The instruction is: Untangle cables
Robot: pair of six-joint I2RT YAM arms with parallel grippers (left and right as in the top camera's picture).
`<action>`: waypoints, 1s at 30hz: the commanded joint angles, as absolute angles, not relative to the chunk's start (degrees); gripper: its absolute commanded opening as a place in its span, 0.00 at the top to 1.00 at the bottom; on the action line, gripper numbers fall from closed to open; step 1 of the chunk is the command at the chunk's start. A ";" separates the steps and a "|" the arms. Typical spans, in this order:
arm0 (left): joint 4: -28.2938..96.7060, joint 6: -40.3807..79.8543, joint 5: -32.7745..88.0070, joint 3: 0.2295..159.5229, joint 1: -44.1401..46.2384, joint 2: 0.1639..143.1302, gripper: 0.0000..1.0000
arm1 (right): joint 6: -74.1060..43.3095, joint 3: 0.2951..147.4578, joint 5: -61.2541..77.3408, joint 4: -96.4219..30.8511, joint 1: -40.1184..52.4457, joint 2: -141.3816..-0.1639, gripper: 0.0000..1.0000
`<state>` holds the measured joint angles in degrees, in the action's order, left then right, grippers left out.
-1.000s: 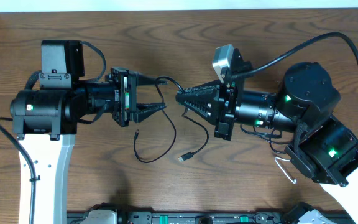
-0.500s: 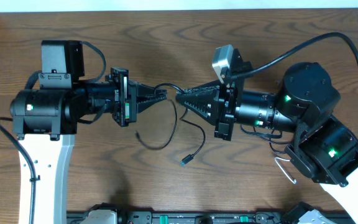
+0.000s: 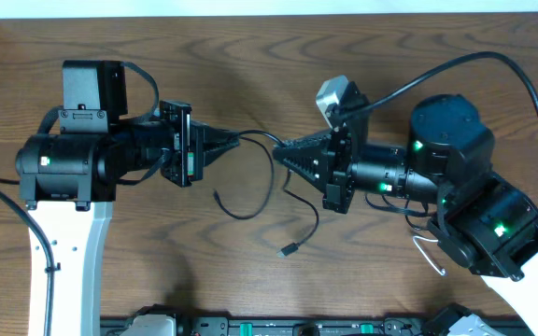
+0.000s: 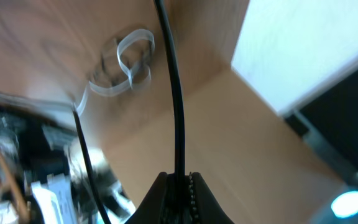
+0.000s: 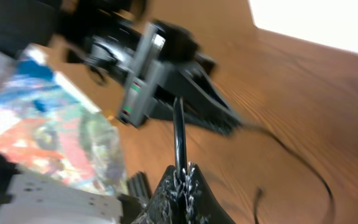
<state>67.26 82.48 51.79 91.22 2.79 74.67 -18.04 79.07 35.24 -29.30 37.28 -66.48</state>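
Thin black cables (image 3: pixel 258 136) stretch in a short span between my two grippers above the wooden table. My left gripper (image 3: pixel 236 142) is shut on a black cable (image 4: pixel 178 112), pinched between its tips (image 4: pixel 179 178). My right gripper (image 3: pixel 280 150) faces it, shut on a black cable (image 5: pixel 179 134) that runs up from its tips (image 5: pixel 180 172). Below the grippers one black loop (image 3: pixel 250 210) ends in a free tip. Another black strand (image 3: pixel 314 219) ends in a small plug (image 3: pixel 290 250). A white cable (image 3: pixel 428 252) lies looped beside the right arm's base, also in the left wrist view (image 4: pixel 126 62).
The left arm's body (image 3: pixel 73 168) fills the left side and the right arm's body (image 3: pixel 456 177) the right. A thick black arm cable (image 3: pixel 493 61) arcs over the back right. The table's front edge carries a dark rail (image 3: pixel 278 327).
My left gripper has shut on the black cable. The right gripper has drawn back to the right and slightly down. The hanging loop has slid up and right, and the plug down and right.
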 commanded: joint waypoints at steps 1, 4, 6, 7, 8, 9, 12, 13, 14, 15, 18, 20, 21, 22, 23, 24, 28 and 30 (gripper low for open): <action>66.74 78.48 35.97 91.68 2.81 74.48 0.93 | -18.39 79.44 23.83 -34.26 37.12 -65.89 0.99; 66.57 75.94 28.42 91.68 2.81 74.48 0.93 | -20.12 79.44 15.38 -39.35 36.82 -65.89 0.99; 66.54 74.04 24.82 91.68 2.81 74.48 0.93 | -23.38 79.44 9.58 -43.03 36.40 -65.89 0.99; 66.54 73.34 23.68 91.68 2.81 74.48 0.93 | -24.05 79.44 8.12 -44.21 36.29 -65.91 0.99; 66.54 72.77 22.92 91.68 2.81 74.48 0.93 | -24.21 79.44 7.03 -45.34 36.29 -65.91 0.99; 66.50 72.40 22.31 91.68 2.81 74.48 0.92 | -24.18 79.44 6.31 -46.11 36.29 -66.00 0.97; 66.28 72.31 20.91 91.68 2.81 74.48 0.92 | -24.16 79.42 5.87 -47.75 36.29 -66.19 0.73; 65.78 71.72 20.91 91.68 2.81 74.48 0.93 | -24.16 79.44 5.89 -48.10 36.32 -66.32 0.68; 64.97 70.89 20.91 91.68 2.83 74.46 0.93 | -24.16 79.44 5.89 -48.47 36.32 -66.48 0.67; 64.20 70.17 20.93 91.68 2.83 74.41 0.93 | -24.14 79.42 5.89 -48.82 36.29 -66.67 0.66; 61.65 68.07 20.91 91.70 2.81 73.93 0.93 | -24.14 79.42 5.89 -49.52 36.29 -67.05 0.60; 59.00 66.24 20.91 91.77 2.83 73.36 0.93 | -24.14 79.42 5.89 -49.74 36.29 -67.33 0.57; 57.39 65.21 20.91 91.85 2.81 73.01 0.93 | -24.14 79.42 5.89 -49.78 36.32 -67.46 0.55; 55.86 63.94 20.88 91.90 2.81 72.71 0.93 | -24.14 79.42 5.89 -49.89 36.32 -67.61 0.53; 54.13 62.30 20.80 92.01 2.81 72.38 0.93 | -24.14 79.42 5.89 -49.98 36.32 -67.75 0.53; 52.82 60.75 20.36 92.20 2.81 72.20 0.93 | -24.14 79.42 5.89 -50.02 36.32 -67.83 0.52; 49.52 55.72 19.79 93.80 2.81 72.25 0.93 | -24.14 79.42 5.89 -50.37 36.32 -68.31 0.50; 48.27 53.95 19.75 94.96 2.81 72.40 0.93 | -24.14 79.42 5.89 -50.39 36.32 -68.62 0.49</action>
